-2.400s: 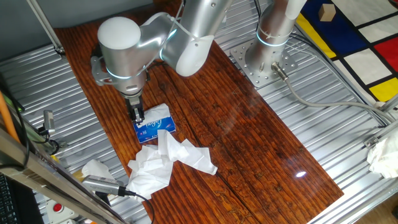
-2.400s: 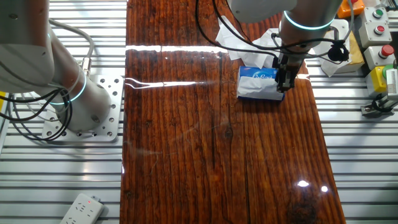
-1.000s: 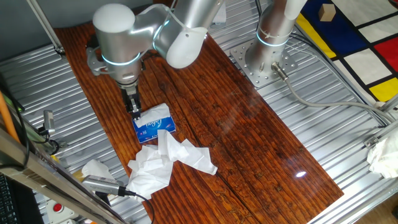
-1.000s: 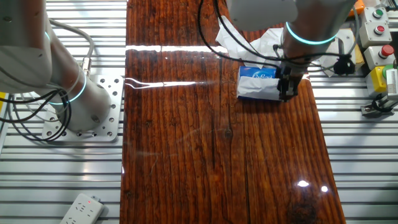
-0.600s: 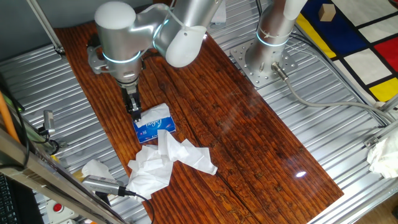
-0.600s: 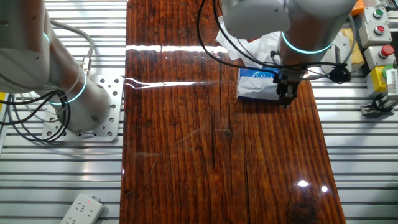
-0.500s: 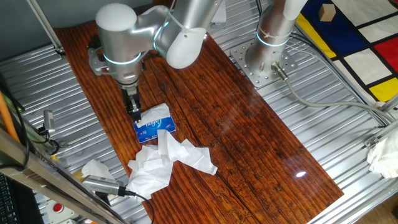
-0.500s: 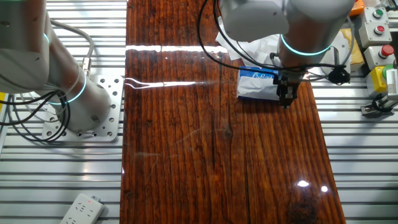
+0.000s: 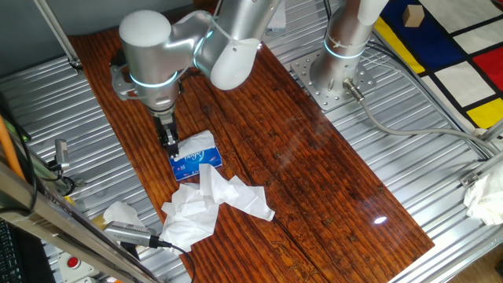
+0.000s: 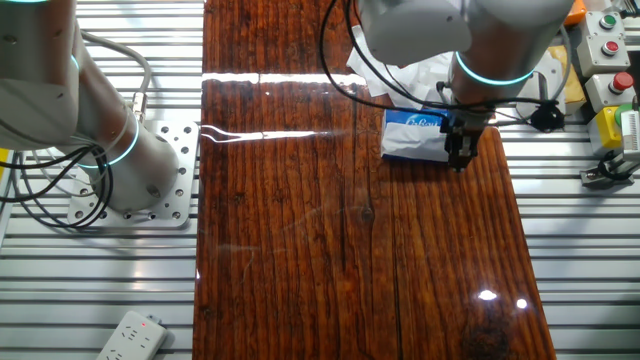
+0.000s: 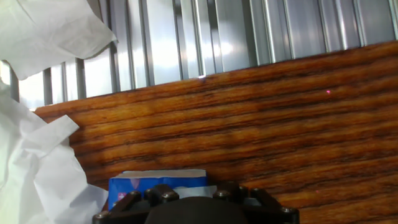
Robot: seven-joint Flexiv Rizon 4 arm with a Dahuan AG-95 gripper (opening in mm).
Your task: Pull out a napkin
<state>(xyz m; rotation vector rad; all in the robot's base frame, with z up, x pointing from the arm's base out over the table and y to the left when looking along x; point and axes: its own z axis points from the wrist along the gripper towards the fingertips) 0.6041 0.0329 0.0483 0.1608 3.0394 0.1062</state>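
A little blue pack [image 9: 196,161] [image 10: 418,125] [image 11: 140,186] lies on the wooden board [image 9: 299,157]. The napkin [image 9: 195,142] [image 11: 194,190] shows as a broad white sheet along the pack's long side. My gripper [image 9: 170,145] [image 10: 460,160] points down at the pack's end, its fingers apart and not shut on the sheet. In the hand view only the dark hand body shows along the bottom edge; the fingertips are hidden.
A large white mass of tissue sheets [image 9: 208,200] [image 10: 400,65] [image 11: 37,168] lies right beside the pack. A second arm's base [image 9: 338,71] [image 10: 130,160] is bolted to the ribbed metal table. Button boxes [image 10: 605,40] stand near the board's edge.
Since 2.4 s ago my gripper has shifted a little from over the pack's top toward its end. In the last second it has barely moved; the pack lies where it was.
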